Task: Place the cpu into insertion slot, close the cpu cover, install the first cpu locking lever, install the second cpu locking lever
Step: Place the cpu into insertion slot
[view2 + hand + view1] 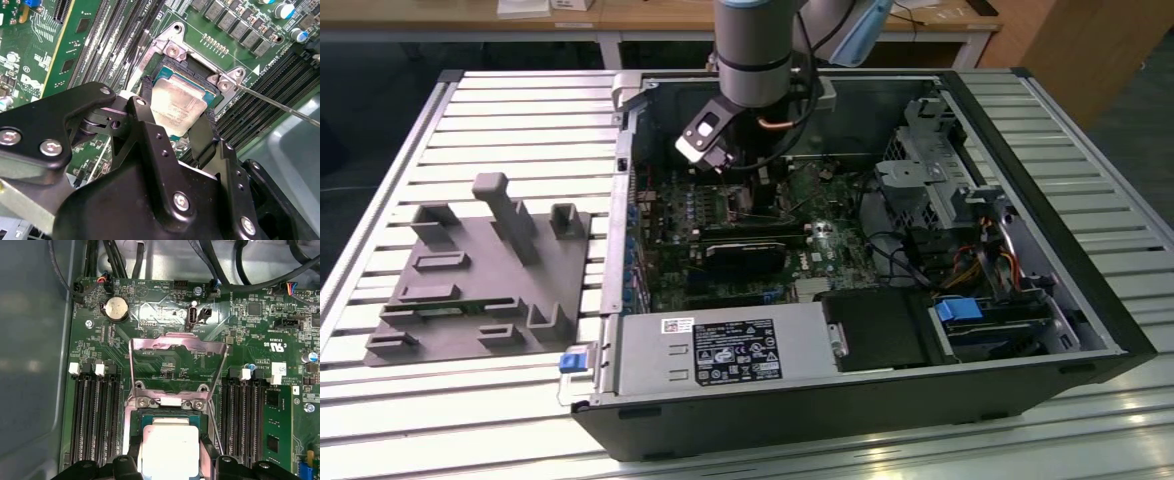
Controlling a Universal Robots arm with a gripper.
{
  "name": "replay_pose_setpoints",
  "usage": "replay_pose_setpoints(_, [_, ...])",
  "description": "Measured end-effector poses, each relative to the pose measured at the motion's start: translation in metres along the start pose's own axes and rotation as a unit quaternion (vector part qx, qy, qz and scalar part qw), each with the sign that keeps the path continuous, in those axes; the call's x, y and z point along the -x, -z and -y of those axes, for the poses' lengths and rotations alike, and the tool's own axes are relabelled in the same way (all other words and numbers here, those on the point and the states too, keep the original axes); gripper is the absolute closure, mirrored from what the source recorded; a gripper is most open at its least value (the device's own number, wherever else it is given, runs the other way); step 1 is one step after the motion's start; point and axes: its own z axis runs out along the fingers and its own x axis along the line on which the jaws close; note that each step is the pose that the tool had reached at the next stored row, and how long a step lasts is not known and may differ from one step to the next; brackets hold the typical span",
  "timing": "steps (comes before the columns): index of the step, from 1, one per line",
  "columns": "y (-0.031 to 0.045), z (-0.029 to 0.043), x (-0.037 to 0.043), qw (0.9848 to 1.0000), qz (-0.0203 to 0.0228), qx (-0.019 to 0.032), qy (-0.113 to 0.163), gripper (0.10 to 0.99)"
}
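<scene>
One arm (pixel 754 50) reaches into an open computer case (pixel 854 410) on a slatted table (pixel 520 110) in the exterior view, gripper (pixel 750 195) low over the green board (pixel 667 270). Second wrist view: fingers (pixel 144 107) clamped on two opposite edges of the cpu (pixel 177 102), which is at the insertion slot (pixel 172 50); whether it is seated cannot be told. First wrist view: cpu cover (pixel 175 342) stands open, upright beyond the chip.

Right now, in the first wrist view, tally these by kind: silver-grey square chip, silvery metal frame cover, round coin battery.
dull silver-grey square chip: 1
thin silvery metal frame cover, raised open: 1
round silver coin battery: 1
Total: 3
</scene>
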Motion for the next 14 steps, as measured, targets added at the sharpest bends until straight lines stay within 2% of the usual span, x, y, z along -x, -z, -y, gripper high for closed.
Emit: replay_pose_setpoints(14, [-0.0062, 0.0005, -0.0025, 1.0, 0.0001, -0.0001, 0.0, 0.549])
